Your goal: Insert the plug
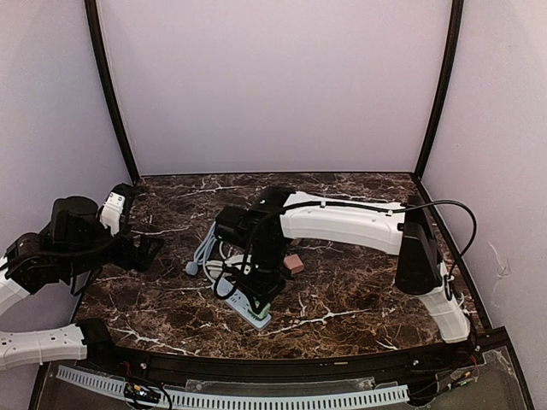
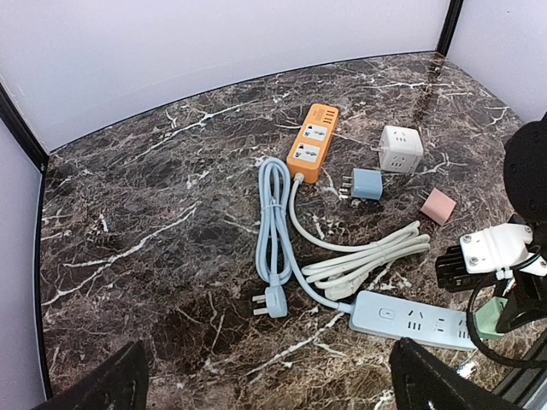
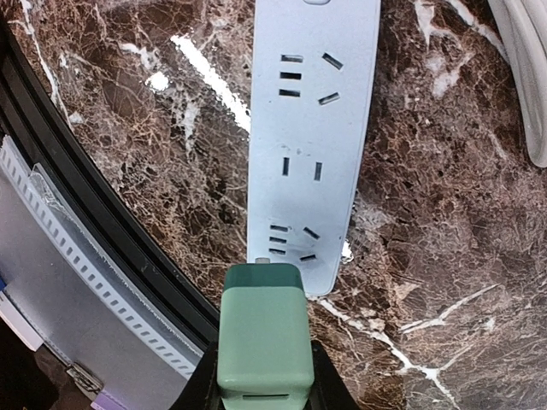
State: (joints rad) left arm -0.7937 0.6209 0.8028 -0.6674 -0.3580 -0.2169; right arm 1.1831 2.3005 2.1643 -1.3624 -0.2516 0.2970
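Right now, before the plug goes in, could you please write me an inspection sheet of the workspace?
Surface: dark marble table, white veins.
Job's things: green plug at the end of the pale blue power strip, not seated in a socket.
Clutter: orange power strip, white cube adapter, blue adapter, pink adapter.
Grippers: right gripper shut on the green plug; left gripper open, holding nothing.
Cables: pale blue cord and white cord, both looped.
Surroundings: plain white walls, black corner posts.

Tabletop (image 2: 154, 213): dark brown marble, white veining. Plug (image 3: 263, 337): mint green. Power strip (image 3: 312, 145): pale blue. Second strip (image 2: 314, 142): orange. Cube adapter (image 2: 400, 149): white. Small adapter (image 2: 367, 184): blue. Small block (image 2: 438, 205): pink.
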